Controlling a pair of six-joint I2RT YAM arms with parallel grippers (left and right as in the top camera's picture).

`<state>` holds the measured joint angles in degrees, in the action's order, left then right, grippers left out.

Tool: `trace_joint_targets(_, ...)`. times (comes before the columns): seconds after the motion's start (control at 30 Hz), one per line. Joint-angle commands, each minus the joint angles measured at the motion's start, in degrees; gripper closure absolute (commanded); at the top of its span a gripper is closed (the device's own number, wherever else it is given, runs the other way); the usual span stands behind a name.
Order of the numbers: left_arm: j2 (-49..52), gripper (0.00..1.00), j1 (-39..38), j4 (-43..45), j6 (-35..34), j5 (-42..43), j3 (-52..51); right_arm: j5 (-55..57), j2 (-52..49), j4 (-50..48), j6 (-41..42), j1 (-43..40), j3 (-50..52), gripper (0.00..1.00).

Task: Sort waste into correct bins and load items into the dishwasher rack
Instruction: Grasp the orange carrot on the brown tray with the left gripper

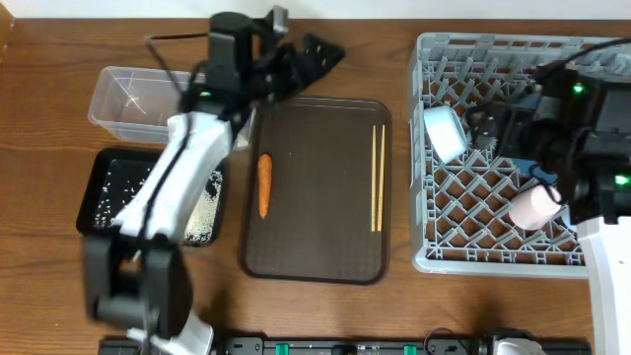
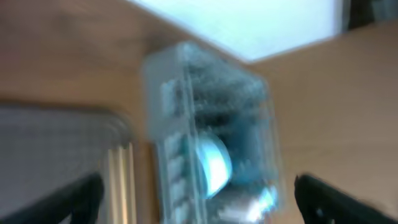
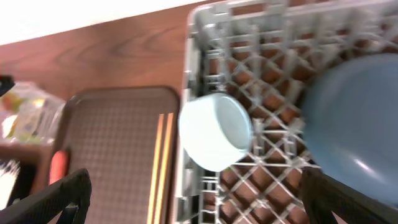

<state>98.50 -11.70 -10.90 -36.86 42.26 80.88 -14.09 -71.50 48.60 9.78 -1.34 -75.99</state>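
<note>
- On the dark brown serving tray in the middle of the table lie a small orange carrot, towards the left side, and a pair of thin wooden chopsticks, near the right edge.
- Both have their long axes running from the near edge to the far edge, parallel to each other.
- The left tool hangs wide open and empty over the tray's far edge. The carrot lies towards the robot and slightly left of it, so the left arm looks the nearer one.
- The clear plastic rectangular tub and the shallow glossy black tray sit just left of the carrot.
- The right tool is spread open, holding nothing, over the large light grey lattice rack. The chopsticks lie just left of the rack's wall.
</note>
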Motion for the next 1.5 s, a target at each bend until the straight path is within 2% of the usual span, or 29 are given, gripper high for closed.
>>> trace_joint_targets(0.0, -4.2, 0.02, 1.1, -10.9, 21.4, -15.6, -0.1, 0.3, -0.2, -0.1, -1.3, 2.8, -0.1, 0.01)
trace_joint_targets(0.13, -5.8, 0.02, -0.6, -25.6, 28.2, -21.6, -0.1, 2.2, -0.6, -1.5, -1.3, 3.5, -0.1, 0.01)
trace_joint_targets(0.27, -4.5, 0.02, -4.6, -34.8, 30.2, -29.9, -1.8, 2.3, -1.3, -3.8, -1.2, 3.5, -0.1, 0.01)
trace_joint_targets(0.43, -1.8, 0.02, -7.7, -35.0, 30.0, -33.0, -8.1, 2.3, -2.3, -4.0, -1.0, 3.5, -0.1, 0.01)
trace_joint_targets(0.63, 2.7, 0.01, -7.5, -32.9, 27.5, -44.2, -10.1, 2.3, -3.8, -2.9, -1.0, 3.5, -0.1, 0.01)
trace_joint_targets(0.77, 6.4, 0.11, -7.5, -31.9, 27.5, -45.5, -10.2, 2.3, -4.3, -2.7, -1.0, 3.5, -0.1, 0.01)
trace_joint_targets(0.83, 8.4, 0.14, -7.5, -31.9, 26.6, -44.8, -10.2, 2.3, -4.3, -2.6, -1.1, 3.5, -0.1, 0.01)
trace_joint_targets(0.87, 9.2, 0.18, -7.6, -31.9, 26.6, -43.9, -10.2, 2.3, -4.3, -2.6, -1.1, 3.5, -0.1, 0.01)
trace_joint_targets(0.97, 11.0, 0.39, -7.7, -31.9, 26.7, -41.0, -10.2, 2.3, -4.3, -2.6, -1.1, 3.5, -0.1, 0.01)
trace_joint_targets(1.03, 11.6, 0.40, -7.8, -31.6, 26.7, -40.1, -10.2, 2.3, -4.3, -2.7, -1.1, 3.5, -0.1, 0.01)
trace_joint_targets(1.13, 12.3, 0.56, -7.8, -30.3, 26.7, -40.2, -10.2, 2.3, -4.3, -2.8, -1.0, 3.5, -0.1, 0.01)
trace_joint_targets(1.3, 12.9, 0.56, -7.8, -27.2, 26.7, -40.2, -10.3, 2.3, -4.3, -2.7, -1.1, 3.5, -0.1, 0.01)
trace_joint_targets(1.4, 12.8, 0.67, -7.7, -26.3, 26.7, -40.2, -10.3, 2.3, -4.3, -2.7, -1.1, 3.5, -0.1, 0.01)
trace_joint_targets(1.47, 12.3, 0.69, -7.6, -26.6, 26.7, -40.2, -10.1, 2.3, -4.3, -2.7, -1.1, 3.5, -0.1, 0.01)
